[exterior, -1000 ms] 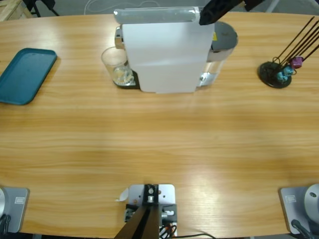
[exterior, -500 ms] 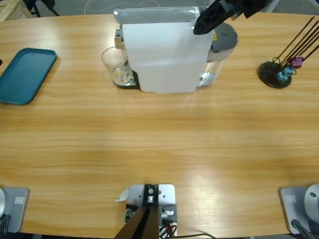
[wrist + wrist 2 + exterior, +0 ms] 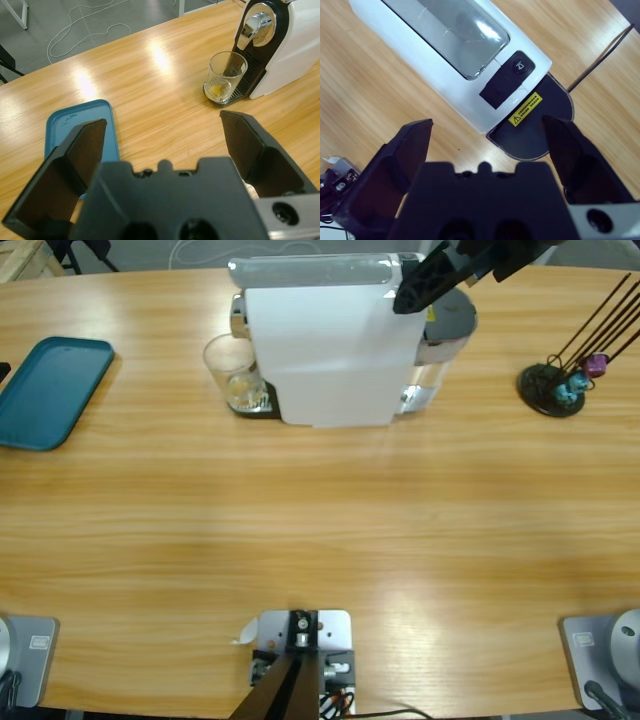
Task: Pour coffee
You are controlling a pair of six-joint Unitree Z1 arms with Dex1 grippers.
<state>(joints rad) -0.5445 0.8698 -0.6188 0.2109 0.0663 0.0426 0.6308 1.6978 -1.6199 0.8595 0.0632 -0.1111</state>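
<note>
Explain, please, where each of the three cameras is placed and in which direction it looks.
High view: fixed above the wooden table, looking down on the coffee machine; the right hand enters at the top.
Left wrist view: on the left arm, looking along the open left hand toward the teal tray and the glass under the spout.
Right wrist view: on the right arm, looking down past the open right hand onto the machine's top.
Shared: all three show the coffee machine.

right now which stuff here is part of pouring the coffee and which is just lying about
Part of the job:
- coffee machine
- glass under its spout, a little coffee at the bottom
- right gripper, open above the machine
- left gripper, open

Lying about:
- teal tray
- capsule stand
</note>
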